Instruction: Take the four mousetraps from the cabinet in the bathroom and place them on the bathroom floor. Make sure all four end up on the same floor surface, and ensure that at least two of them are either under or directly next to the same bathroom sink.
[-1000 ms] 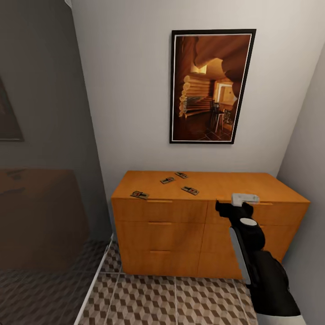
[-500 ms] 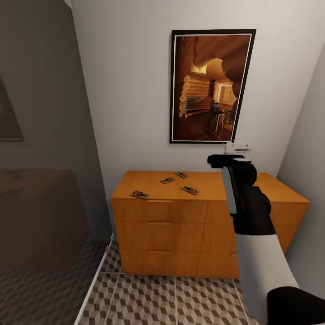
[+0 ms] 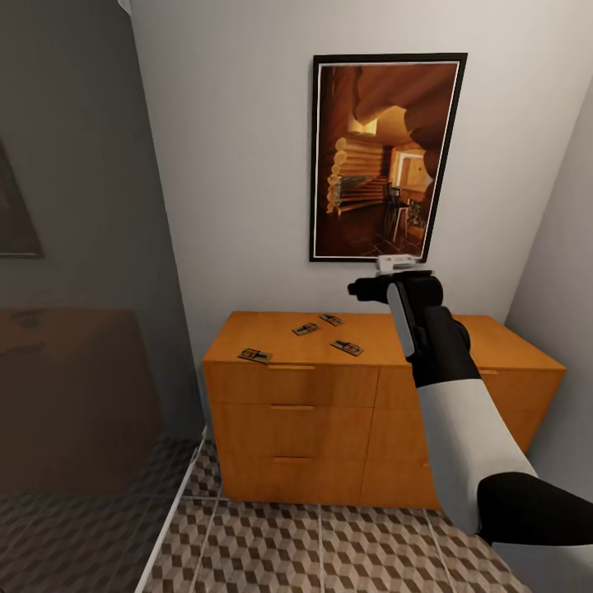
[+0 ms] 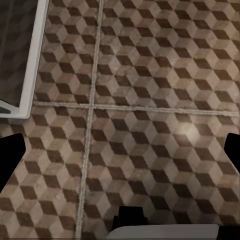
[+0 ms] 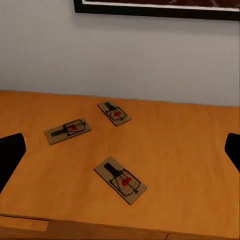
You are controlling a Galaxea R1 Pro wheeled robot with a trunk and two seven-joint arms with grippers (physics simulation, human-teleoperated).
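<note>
Four mousetraps (image 3: 306, 329) unmoved on cabinet (image 3: 329, 428), right end effector (image 3: 368, 289) risen leftward

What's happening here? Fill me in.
The robot faces the cabinet, where four mousetraps lie on its flat top, none picked up yet. Its right gripper is raised above the top, open and empty. The left gripper points down at the patterned bathroom floor, also open.

Black-framed picture (image 3: 385, 156) of log-cabin interior on white wall (image 3: 239, 165); grey partition (image 3: 82, 247) at left.
</note>
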